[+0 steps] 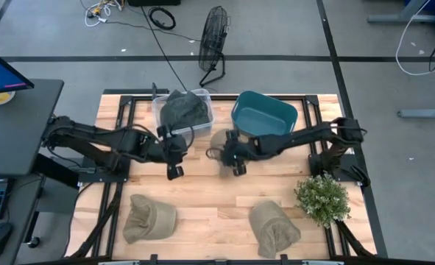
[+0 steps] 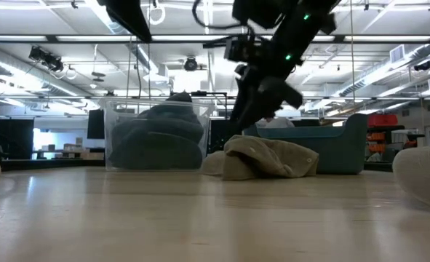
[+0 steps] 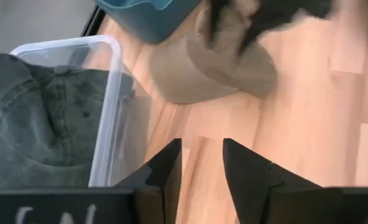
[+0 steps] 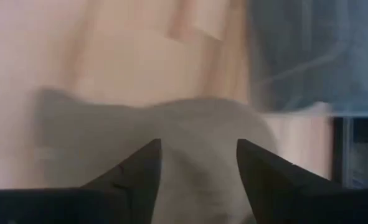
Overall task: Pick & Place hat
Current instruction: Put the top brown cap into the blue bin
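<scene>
Front hats: two tan hats lie near the front edge of the table (image 1: 202,199), one at the left (image 1: 149,218) and one at the right (image 1: 274,227), well apart.
Plant: a small green plant (image 1: 322,197) stands at the right side, just behind the right front hat.
Left gripper: the left gripper (image 1: 174,153) is over the middle of the table, in front of the clear box; its fingers (image 3: 165,171) stand a little apart and hold nothing.
Right gripper: the right gripper (image 1: 234,154) hangs over a third tan hat (image 2: 269,158); its fingers (image 4: 137,168) are spread apart above the cloth, with nothing held.
Third hat: it lies on the wood between the two containers, just in front of the teal bin.
Clear box: the clear box (image 1: 184,110) holds a dark grey hat (image 3: 34,118).
Teal bin: the teal bin (image 1: 264,116) stands beside the clear box, at the back.
</scene>
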